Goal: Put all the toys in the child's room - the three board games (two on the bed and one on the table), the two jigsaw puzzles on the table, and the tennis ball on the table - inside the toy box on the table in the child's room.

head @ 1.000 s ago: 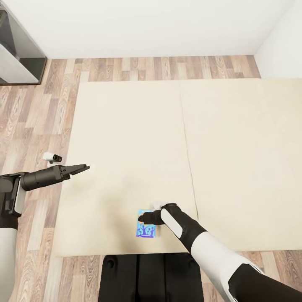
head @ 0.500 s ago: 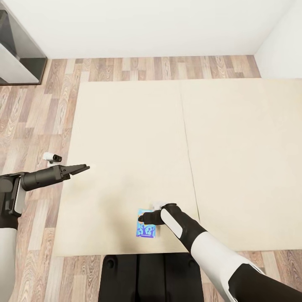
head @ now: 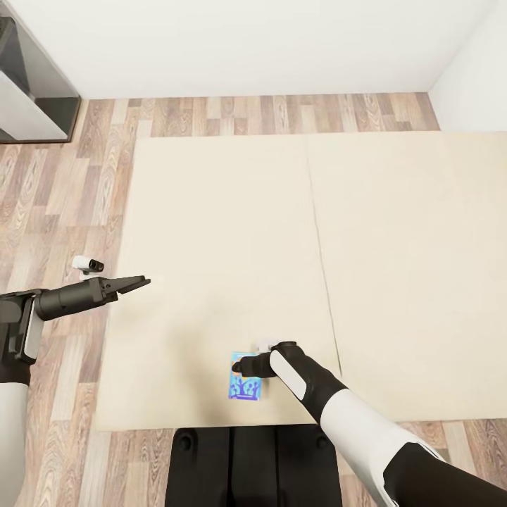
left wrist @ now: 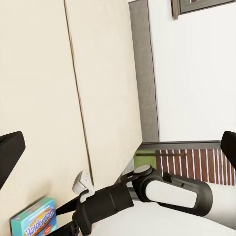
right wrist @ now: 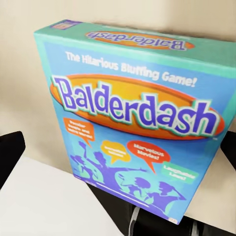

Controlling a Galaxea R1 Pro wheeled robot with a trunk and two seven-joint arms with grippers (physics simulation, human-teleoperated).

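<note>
Blue board game (head: 246, 385) was above bed near edge; right claw (head: 238, 367) held it, unmoved. Left claw (head: 141, 282) open beside bed; small white device (head: 87, 265) on left wrist.

Home bedroom, likely a child's. Wide low bed with plain beige two-part mattress (head: 282, 267) on wood-plank floor (head: 63, 204), bare white walls (head: 246, 42). Bright blue Balderdash board-game box (right wrist: 137, 123) is held above the mattress in the right jaws.

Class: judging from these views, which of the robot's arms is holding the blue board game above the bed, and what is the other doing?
Right. The right gripper holds the blue board game above the bed, while the left gripper hangs open off at the bed's edge.
</note>
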